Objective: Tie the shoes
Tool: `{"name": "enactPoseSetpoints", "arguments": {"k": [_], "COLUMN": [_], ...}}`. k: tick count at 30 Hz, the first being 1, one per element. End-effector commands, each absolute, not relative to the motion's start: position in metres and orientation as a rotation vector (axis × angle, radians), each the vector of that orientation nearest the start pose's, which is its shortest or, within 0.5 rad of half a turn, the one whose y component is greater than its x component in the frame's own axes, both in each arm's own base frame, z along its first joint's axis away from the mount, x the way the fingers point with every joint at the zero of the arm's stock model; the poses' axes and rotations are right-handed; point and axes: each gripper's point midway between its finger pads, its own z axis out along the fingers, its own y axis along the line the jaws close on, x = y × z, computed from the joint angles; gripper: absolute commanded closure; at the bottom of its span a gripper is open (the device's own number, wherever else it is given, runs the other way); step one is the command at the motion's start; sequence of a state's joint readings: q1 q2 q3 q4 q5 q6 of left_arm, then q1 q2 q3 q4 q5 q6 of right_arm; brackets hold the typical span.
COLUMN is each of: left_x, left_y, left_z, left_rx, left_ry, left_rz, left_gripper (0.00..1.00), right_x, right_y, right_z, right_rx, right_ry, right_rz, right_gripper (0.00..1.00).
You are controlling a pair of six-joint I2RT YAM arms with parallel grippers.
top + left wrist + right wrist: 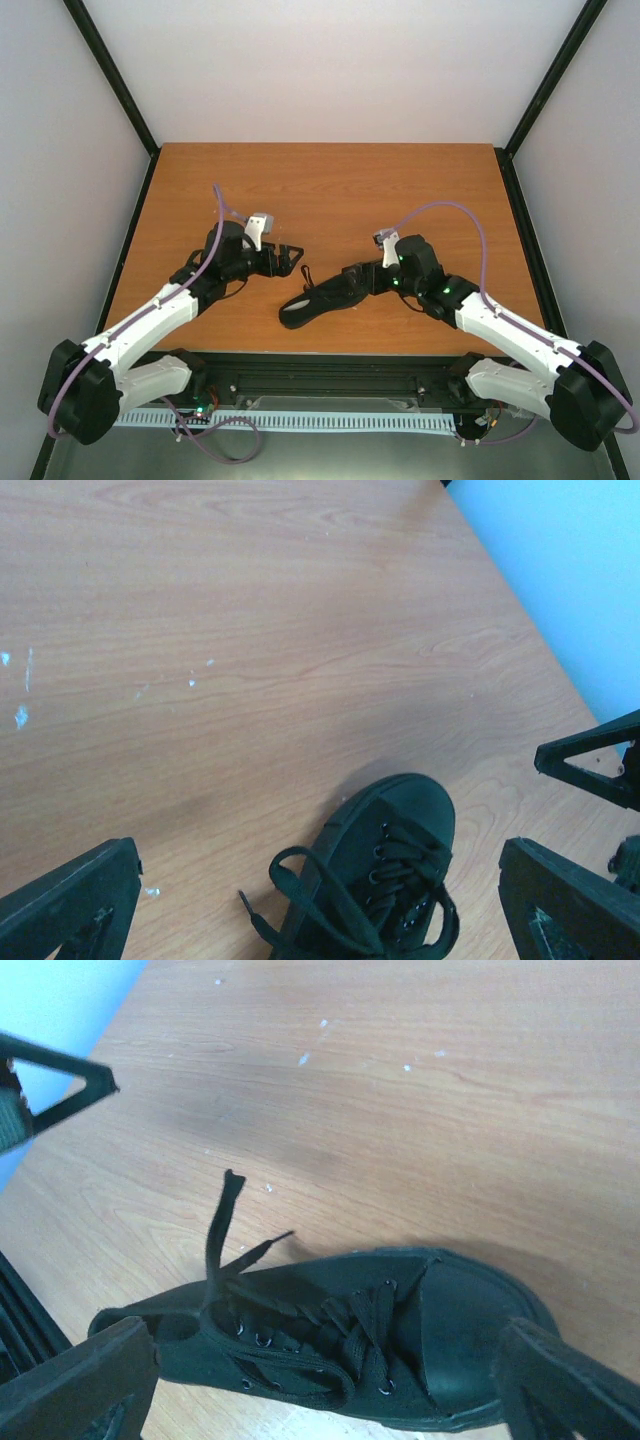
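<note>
While right claw [322,1355] gapes, sneaker [440,1310] just beneath

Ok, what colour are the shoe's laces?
Black laces, matching the all-black shoe; clearest in the right wrist view.

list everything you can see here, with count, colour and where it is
sneaker: one, black, near the table's front edge
laces: black, loose ends beside the sneaker
table: one, brown wood, under everything
walls: white, around the table
cables: two, purple, one along each arm
arms: two, white and black, reaching in from the near edge
left claw: black, open, left of the sneaker
right claw: black, open, fingers above the sneaker
</note>
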State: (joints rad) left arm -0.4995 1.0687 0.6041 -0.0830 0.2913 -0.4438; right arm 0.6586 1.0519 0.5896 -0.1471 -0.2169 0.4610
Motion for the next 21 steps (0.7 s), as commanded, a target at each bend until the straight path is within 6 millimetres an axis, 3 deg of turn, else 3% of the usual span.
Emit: {"name": "enactPoseSetpoints", "arguments": {"k": [1, 5, 9, 14, 16, 18, 20, 21], "left_x": [0.281, 0.279, 0.283, 0.312, 0.332, 0.353, 0.368, 0.373], "left_y": [-0.202, -0.205, -0.202, -0.193, -0.175, -0.144, -0.104, -0.08], "left_z": [0.184, 0.186, 0.164, 0.141, 0.144, 0.149, 0.153, 0.157], "left_rx": [0.244, 0.25, 0.168, 0.044, -0.029, -0.131, -0.255, -0.32], "left_ry": [2.207, 2.205, 2.27, 2.33, 2.302, 2.258, 2.209, 2.178], "left_rz": [-0.805, -0.836, -0.826, -0.808, -0.794, -0.762, -0.731, -0.703], "left_gripper": [0.0, 0.0, 0.0, 0.0, 0.0, 0.0, 0.0, 0.0], "right_x": [0.241, 0.234, 0.231, 0.256, 0.272, 0.291, 0.311, 0.325], "right_y": [0.228, 0.237, 0.233, 0.21, 0.195, 0.171, 0.138, 0.106], "right_z": [0.159, 0.162, 0.152, 0.132, 0.127, 0.127, 0.129, 0.132], "right_rx": [-0.376, -0.422, -0.391, -0.277, -0.228, -0.161, -0.059, 0.046], "right_ry": [2.272, 2.254, 2.257, 2.315, 2.319, 2.314, 2.296, 2.274], "right_rz": [0.81, 0.883, 0.889, 0.743, 0.688, 0.633, 0.596, 0.562], "right_gripper": [0.03, 0.05, 0.05, 0.02, 0.01, 0.0, 0.0, 0.0]}}
